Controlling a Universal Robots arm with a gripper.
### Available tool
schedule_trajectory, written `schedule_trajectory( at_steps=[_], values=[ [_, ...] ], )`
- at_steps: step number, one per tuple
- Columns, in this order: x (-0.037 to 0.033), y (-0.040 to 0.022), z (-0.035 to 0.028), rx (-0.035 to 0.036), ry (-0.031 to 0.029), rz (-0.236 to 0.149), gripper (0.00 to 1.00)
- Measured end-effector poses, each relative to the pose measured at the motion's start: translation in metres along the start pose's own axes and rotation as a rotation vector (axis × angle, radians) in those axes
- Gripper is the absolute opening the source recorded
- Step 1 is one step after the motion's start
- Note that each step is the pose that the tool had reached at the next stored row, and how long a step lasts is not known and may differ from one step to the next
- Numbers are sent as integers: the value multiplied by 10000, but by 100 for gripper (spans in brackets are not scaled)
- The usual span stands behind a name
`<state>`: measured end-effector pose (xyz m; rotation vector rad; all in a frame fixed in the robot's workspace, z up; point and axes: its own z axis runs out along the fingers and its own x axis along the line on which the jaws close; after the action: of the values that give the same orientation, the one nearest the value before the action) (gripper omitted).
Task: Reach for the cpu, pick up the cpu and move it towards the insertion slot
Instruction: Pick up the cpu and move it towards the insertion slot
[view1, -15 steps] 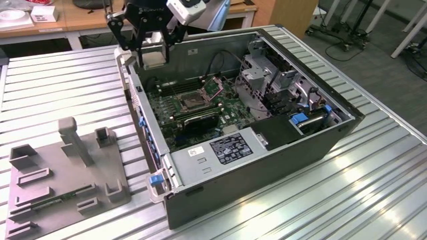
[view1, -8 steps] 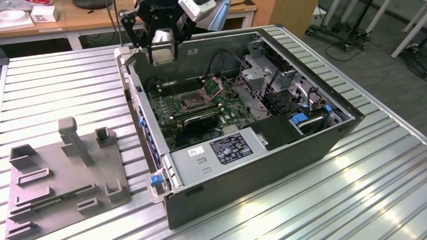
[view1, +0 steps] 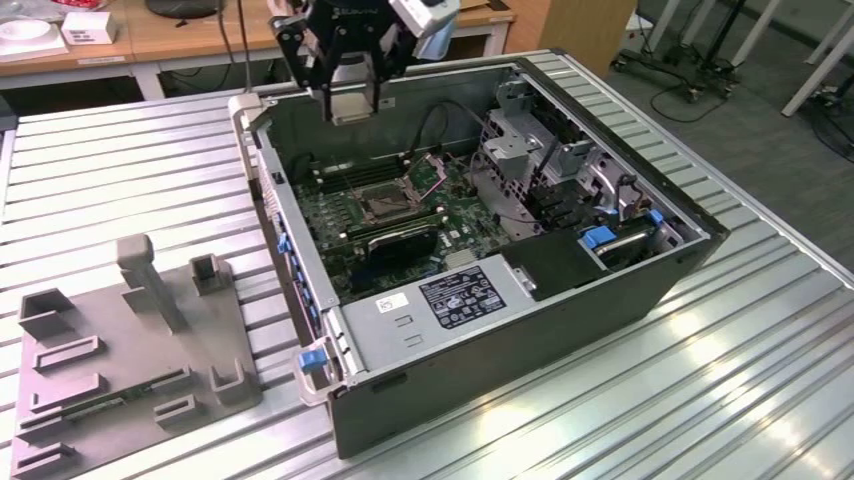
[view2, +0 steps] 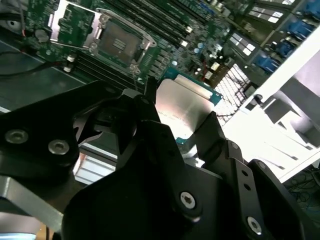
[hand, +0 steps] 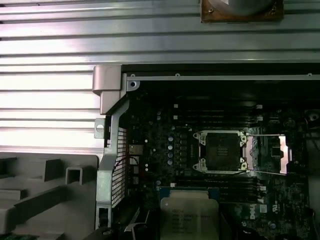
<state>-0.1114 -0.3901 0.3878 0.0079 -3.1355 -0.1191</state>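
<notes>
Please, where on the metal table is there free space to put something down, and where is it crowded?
The ribbed metal table lies bare beyond the grey moulded fixture tray, beside the open black computer case. Another bare stretch lies at the exterior view's right of the case. Inside the case it is crowded: green circuit board, square silver-framed insertion slot, cables. The black gripper holds the silver square cpu above it.
</notes>
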Motion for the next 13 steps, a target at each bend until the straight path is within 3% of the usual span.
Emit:
schedule_trajectory(
  at_steps=[13],
  values=[
    [-315, 217, 51, -1, 0, 0, 54]
  ],
)
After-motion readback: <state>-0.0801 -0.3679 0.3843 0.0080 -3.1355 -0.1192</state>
